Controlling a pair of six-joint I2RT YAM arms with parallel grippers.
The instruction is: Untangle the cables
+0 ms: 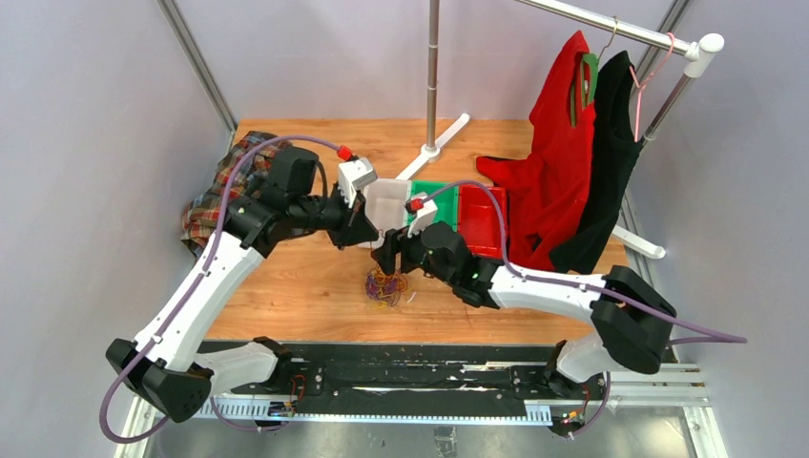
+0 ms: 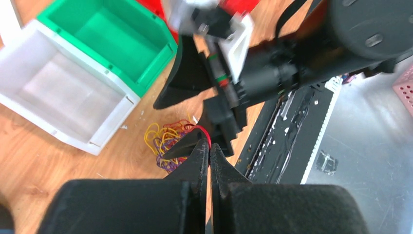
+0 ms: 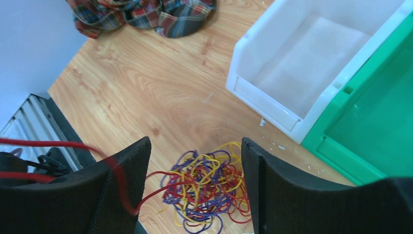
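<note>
L gripper (image 2: 209, 146) pinched shut on red strand (image 2: 203, 130), seen in both wrist cams; cables (image 3: 204, 192) = loose red/yel/purple knot on table (image 3: 160, 87) near white bin (image 3: 311, 63), under R gripper (image 3: 195, 144) w/ jaws wide apart per R wrist cam.

I count one bunch of cables (image 1: 384, 285) midway along the desk, nearer its near edge, with strands in three colours: red, yellow and purple. Three open bins sit in a row toward the far edge: one white bin (image 1: 389, 196), one green bin (image 1: 434, 191) and one red bin (image 1: 477, 221). Garments come to three: one plaid shirt (image 1: 205, 210) at the far left corner, plus one red garment (image 1: 558, 143) and one black garment (image 1: 611, 143) by the right edge, both on a single clothes rack (image 1: 611, 27). I have two grippers: left gripper (image 2: 209, 146) and right gripper (image 3: 195, 146).
</note>
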